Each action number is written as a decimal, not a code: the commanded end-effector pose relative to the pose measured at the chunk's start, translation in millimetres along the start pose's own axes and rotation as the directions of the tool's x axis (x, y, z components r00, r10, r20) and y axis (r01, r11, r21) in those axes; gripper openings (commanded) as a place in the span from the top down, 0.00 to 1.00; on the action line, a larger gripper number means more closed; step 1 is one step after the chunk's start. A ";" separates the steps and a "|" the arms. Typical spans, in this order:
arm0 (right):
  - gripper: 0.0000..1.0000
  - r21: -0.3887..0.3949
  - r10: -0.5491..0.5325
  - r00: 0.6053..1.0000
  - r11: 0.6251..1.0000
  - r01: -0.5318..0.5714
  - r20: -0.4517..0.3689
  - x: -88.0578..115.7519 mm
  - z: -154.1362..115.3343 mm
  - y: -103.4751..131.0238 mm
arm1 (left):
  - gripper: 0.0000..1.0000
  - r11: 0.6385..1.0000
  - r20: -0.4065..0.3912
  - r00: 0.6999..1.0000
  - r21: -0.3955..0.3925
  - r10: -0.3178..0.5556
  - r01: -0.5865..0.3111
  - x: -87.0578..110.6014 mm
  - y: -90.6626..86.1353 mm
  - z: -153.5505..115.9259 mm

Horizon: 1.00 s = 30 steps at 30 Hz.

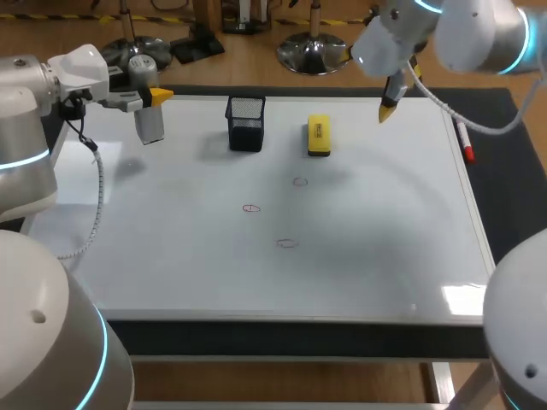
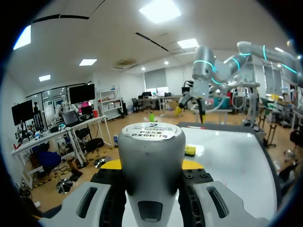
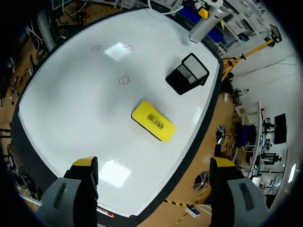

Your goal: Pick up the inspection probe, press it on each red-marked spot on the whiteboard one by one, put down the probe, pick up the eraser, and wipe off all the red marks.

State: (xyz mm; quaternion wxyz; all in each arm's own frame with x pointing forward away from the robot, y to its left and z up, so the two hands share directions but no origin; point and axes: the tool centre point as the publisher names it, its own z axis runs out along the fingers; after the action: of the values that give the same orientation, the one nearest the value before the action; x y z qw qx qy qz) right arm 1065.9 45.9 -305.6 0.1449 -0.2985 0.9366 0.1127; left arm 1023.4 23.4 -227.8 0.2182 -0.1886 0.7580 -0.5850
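Three marks, one probe held well off to their left

- Probe (image 1: 150, 124): a grey cylinder clamped in the left jaws. Its long axis is near upright with a slight tilt. Its lower end hangs over the far left part of the whiteboard (image 1: 171, 273).
- Marks: three small red rings near mid-board, the left mark (image 1: 250, 207), the far mark (image 1: 299, 181) and the near mark (image 1: 287, 243). All lie to the right of the probe and closer to the robot, well apart from it. The left mark is the closest.
- Arms: the left arm (image 1: 81, 73) carries the tool and is judged the farther one from the marks. The right jaws stand wide and empty, high over the far right of the board.
- Eraser (image 1: 318, 135): yellow, flat on the board below and ahead of the right jaws. Its long axis runs away from the robot.
- Mesh cup (image 1: 245, 122): stands between probe and eraser along the far edge. It is judged to be off the straight path to the marks.
- Marker (image 1: 464, 141): lies at the board's right edge.
- Views: the probe's lower end hangs clear of the board. The left wrist view shows only its labelled cap and body, and no marks. In the right wrist view one mark sits beside a glare patch. All three rings are faint
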 end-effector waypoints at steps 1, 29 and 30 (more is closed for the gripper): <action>0.00 0.055 0.009 0.954 0.998 0.008 -0.299 -4.1 -3.4 2.7 | 1.00 1.000 0.003 1.000 0.003 0.002 -0.002 0.2 -0.2 0.2; 0.00 -0.212 -0.552 0.785 0.833 0.511 -0.280 6.9 76.5 44.5 | 1.00 1.000 0.003 1.000 0.003 0.002 -0.002 0.2 -0.2 0.2; 0.00 -0.216 -0.570 0.773 0.821 0.528 -0.279 7.3 78.7 46.7 | 1.00 1.000 0.003 1.000 0.003 0.002 -0.002 0.2 -0.2 0.2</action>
State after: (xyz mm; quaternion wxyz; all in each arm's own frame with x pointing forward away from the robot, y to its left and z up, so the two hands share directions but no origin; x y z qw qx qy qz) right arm 1048.2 97.0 -372.2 0.0117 -0.5540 0.8274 0.0915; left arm 1023.5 23.4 -227.9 0.2183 -0.1887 0.7579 -0.5851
